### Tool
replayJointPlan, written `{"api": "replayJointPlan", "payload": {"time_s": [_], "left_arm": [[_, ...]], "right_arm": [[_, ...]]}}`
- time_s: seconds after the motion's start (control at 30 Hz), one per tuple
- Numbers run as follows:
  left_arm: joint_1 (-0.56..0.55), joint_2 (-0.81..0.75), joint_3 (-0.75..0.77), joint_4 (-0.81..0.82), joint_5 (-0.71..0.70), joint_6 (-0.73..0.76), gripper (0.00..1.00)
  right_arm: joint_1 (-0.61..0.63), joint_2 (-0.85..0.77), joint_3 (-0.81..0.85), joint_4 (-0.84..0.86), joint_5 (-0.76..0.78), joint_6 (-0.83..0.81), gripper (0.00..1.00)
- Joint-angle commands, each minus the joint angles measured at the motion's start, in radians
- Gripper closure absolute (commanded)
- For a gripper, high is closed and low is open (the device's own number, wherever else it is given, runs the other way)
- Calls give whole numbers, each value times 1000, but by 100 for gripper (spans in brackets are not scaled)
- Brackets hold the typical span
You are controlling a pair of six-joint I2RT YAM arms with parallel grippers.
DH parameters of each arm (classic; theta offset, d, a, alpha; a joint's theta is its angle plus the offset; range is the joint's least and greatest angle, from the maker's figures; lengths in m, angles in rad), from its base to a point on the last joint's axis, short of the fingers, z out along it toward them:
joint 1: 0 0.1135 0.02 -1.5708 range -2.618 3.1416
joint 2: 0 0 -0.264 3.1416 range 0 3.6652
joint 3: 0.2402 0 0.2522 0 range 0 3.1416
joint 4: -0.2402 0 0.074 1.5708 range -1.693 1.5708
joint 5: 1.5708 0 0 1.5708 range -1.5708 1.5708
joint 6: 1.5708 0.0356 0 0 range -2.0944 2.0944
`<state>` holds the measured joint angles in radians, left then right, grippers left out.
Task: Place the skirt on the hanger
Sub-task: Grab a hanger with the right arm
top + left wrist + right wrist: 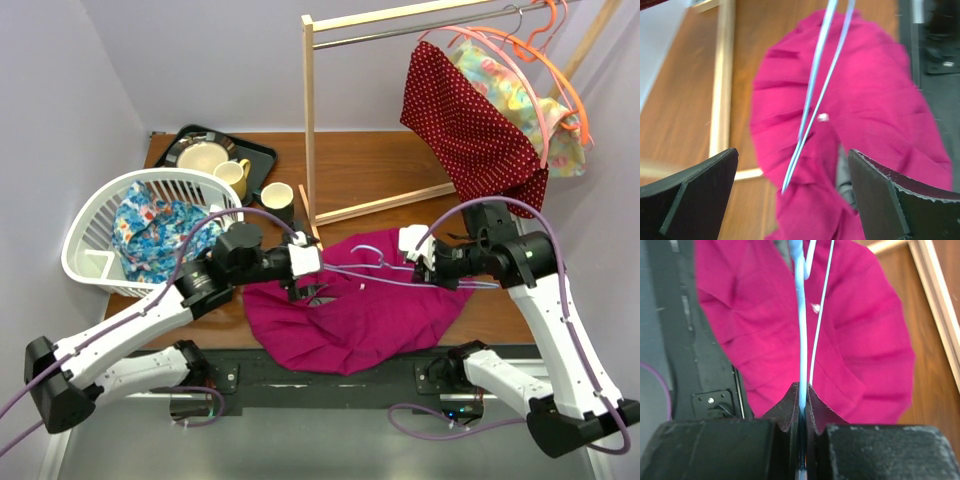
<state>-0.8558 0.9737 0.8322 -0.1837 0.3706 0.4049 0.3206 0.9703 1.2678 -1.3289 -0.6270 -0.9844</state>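
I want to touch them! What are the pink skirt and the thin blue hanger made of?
Skirt: soft matte cloth, going by its folds and pleats. Hanger: thin and smooth, probably plastic or coated wire; hard to tell which.

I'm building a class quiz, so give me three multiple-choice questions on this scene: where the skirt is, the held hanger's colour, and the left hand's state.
1. Where is the skirt? A on the table; B on the floor; C hanging up.
2. What colour is the hanger in the right hand? A orange; B black; C light blue.
3. The left hand is: A shut on the skirt; B open; C shut on the hanger.
Answers: 1 A, it lies spread on the wood; 2 C, the wire it grips is light blue; 3 B, its jaws stand wide apart.
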Motion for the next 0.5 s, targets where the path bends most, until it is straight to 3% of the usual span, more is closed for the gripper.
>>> {"api": "replayJointPlan", "payload": {"time_s": [0.0, 0.1, 0.2, 0.27, 0.37, 0.43, 0.47], "left_arm": [[-60, 42, 36, 102, 123, 35, 5], [-83, 97, 53, 102, 76, 25, 7], [-84, 129, 61, 115, 71, 2, 23], [-84, 149, 76, 98, 105, -20, 66], [-84, 149, 70, 105, 113, -90, 100], [-85, 128, 47, 115, 110, -176, 100], [-83, 120, 39, 125, 106, -207, 100]], "right_arm": [[3, 24, 5, -188, -181, -131, 100], [2, 42, 12, -214, -223, -157, 100], [3, 39, 13, -211, -226, -154, 100], [3, 35, 15, -199, -220, -145, 100], [2, 30, 13, -165, -214, -105, 100], [3, 25, 4, -142, -229, -62, 99], [3, 21, -2, -112, -235, -47, 91]]}}
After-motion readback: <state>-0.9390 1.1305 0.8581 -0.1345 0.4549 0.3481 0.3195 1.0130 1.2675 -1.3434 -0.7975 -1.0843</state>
